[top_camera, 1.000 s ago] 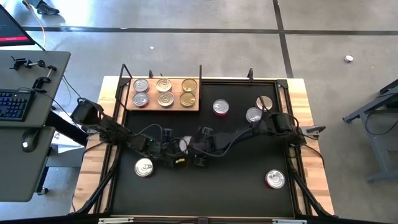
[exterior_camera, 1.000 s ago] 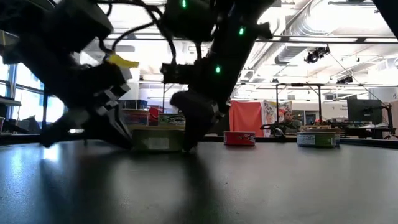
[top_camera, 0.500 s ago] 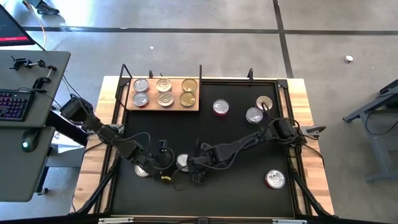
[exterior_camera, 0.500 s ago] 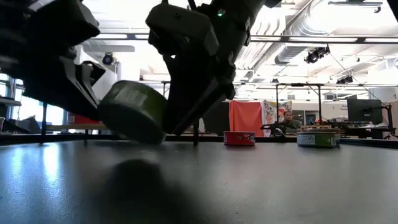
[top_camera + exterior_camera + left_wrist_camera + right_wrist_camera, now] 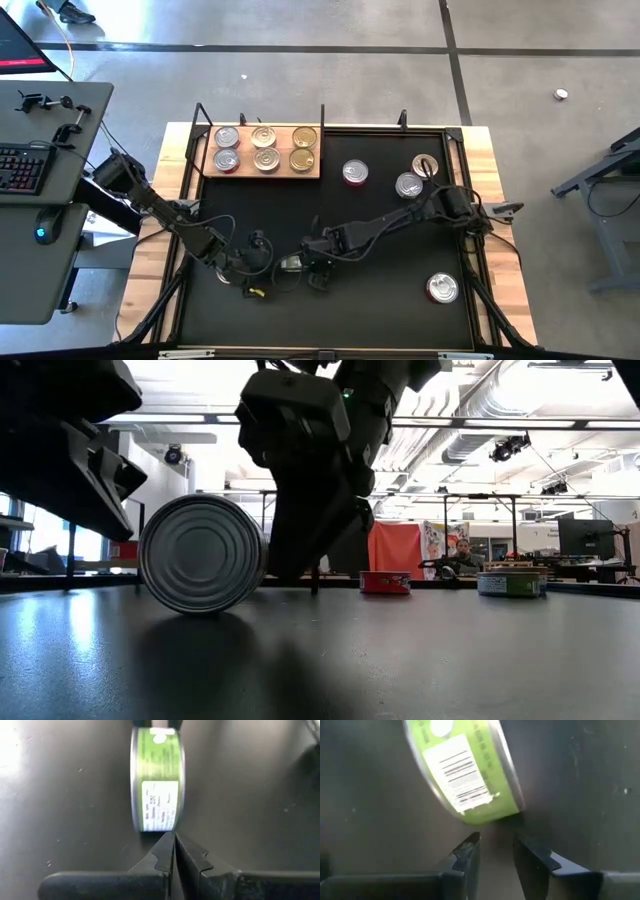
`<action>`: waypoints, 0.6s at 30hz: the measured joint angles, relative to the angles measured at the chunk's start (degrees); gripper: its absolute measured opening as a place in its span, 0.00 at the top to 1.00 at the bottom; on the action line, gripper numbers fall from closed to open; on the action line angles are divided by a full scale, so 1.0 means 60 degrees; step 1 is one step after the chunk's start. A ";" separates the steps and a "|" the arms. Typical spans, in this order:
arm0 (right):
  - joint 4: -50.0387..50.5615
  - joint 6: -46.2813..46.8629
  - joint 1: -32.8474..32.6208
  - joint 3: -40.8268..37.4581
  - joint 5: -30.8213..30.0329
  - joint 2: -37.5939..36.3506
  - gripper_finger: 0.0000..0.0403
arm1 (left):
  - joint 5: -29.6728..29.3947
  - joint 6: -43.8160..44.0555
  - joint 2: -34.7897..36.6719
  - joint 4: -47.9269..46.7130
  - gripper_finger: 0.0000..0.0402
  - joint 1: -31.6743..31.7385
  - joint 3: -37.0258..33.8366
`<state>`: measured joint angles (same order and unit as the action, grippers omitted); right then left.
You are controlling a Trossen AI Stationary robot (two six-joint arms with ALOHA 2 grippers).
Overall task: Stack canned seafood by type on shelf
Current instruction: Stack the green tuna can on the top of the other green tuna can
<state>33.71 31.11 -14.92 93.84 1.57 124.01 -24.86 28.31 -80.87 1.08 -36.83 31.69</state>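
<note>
Shelf [image 5: 262,172], a light-brown wooden board at the far left of the black table mat [image 5: 380,300], carries six tins in two rows of three: silver-lidded tins [image 5: 227,137] on the left, paler gold-toned ones in the middle column [image 5: 264,136], darker gold tins [image 5: 304,137] on the right. Loose tins on the mat: a red-sided tin [image 5: 354,174] just right of the shelf, one silver-lidded and one pale-gold-lidded tin near the right arm's elbow, and another red-sided tin [image 5: 442,288] near the right front corner. Green-labelled tin [image 5: 203,554] stands on its edge at mat centre-front, ribbed silver face toward the low camera; its green wall with a white label shows in the left wrist view [image 5: 157,785], and tilted with a barcode in the right wrist view [image 5: 465,770]. Left gripper [image 5: 175,851] sits just beside this tin, fingers pressed together tip to tip, gripping nothing, tips close to the tin's rim; contact cannot be confirmed. Right gripper [image 5: 495,851] is on the tin's other side, fingers narrowly parted with a small gap, empty, tips just short of the label. In the high view the two grippers meet around the tin [image 5: 292,264], left gripper [image 5: 255,272] and right gripper [image 5: 318,262] flanking it.
</note>
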 joint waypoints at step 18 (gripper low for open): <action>-0.4493 -0.2700 -0.2207 -0.0018 -0.1581 -0.0007 0.74 | -0.3424 0.1008 0.0298 -0.1146 0.98 -0.1370 -0.0009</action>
<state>6.75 14.91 -28.15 93.73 -7.91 123.96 -45.41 34.36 -79.08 -5.80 -45.05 31.64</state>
